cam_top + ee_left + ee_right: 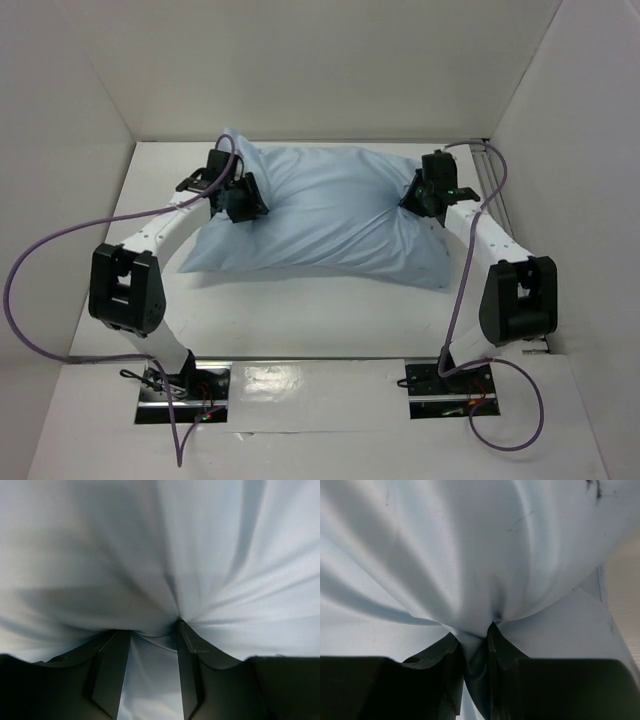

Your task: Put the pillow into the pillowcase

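Pillowcase (320, 215) lies across the far half of the white counter (300, 320), long side running left–right, plump and filled out rather than flat; left end near the back wall, right end sagging toward the near side. Left fingers (245, 200) sit on top of the left end, pressed down into the cloth. Left wrist view: the two fingers (186, 652) stand roughly half apart, with blue cloth (160, 555) bulging down into the gap between them; creases fan out from the tip of the right-hand finger, where a fold is caught against it. Whether the pair actually clamps that fold cannot be told. Middle of the case is smooth and untouched by either arm. Right fingers (422, 195) sit about midway between the upper and lower edges, near the right end. Right wrist view: fingers (497, 647) nearly closed, a narrow ridge of cloth (470, 555) pinched between the tips, and creases radiating up and outward from the pinch, so there is a firm hold on the pillowcase. Pillow: not separable from the cloth in any view. A paler patch with dark specks shows at the right end, just below the right fingers; bare pillow or cloth, cannot tell.
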Robot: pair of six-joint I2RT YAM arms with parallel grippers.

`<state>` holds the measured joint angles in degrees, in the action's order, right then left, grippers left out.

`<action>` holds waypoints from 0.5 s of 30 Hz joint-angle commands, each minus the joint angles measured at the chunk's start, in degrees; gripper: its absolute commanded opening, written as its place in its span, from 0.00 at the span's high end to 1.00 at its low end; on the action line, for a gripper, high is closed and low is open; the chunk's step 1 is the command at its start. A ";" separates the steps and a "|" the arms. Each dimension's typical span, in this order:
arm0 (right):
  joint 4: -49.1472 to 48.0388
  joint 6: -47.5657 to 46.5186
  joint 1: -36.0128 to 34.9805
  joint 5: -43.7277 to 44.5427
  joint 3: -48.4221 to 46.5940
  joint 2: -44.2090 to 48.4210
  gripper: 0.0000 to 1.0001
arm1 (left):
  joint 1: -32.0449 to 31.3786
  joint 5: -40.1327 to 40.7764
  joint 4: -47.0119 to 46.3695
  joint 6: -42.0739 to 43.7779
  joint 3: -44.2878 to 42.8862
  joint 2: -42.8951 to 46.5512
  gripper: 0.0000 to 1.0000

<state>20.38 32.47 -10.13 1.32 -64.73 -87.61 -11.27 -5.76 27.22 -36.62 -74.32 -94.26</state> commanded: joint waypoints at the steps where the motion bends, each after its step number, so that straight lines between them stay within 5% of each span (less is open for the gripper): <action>1: 2.21 -4.33 1.43 5.72 -5.21 -3.16 0.73 | -3.15 -1.37 4.59 -1.87 -0.11 -4.61 0.46; 5: 1.68 -5.57 2.04 4.49 -8.48 -6.07 0.54 | -3.15 1.44 4.59 -1.35 -4.24 -6.02 0.38; 9: 4.04 -6.62 2.57 3.59 -13.48 -5.38 0.08 | -3.15 6.19 10.11 -0.83 -11.62 -4.01 0.21; 11: 7.46 -6.63 1.96 8.66 -16.99 -2.67 0.00 | -3.67 8.73 11.44 -0.30 -14.00 1.41 0.11; 15: 13.10 -6.63 0.73 20.28 -21.66 2.35 0.00 | -3.67 11.99 12.06 2.34 -16.19 12.04 0.07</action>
<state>28.47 26.50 -8.45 11.73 -81.32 -91.94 -15.11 1.08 36.82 -36.88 -86.89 -91.68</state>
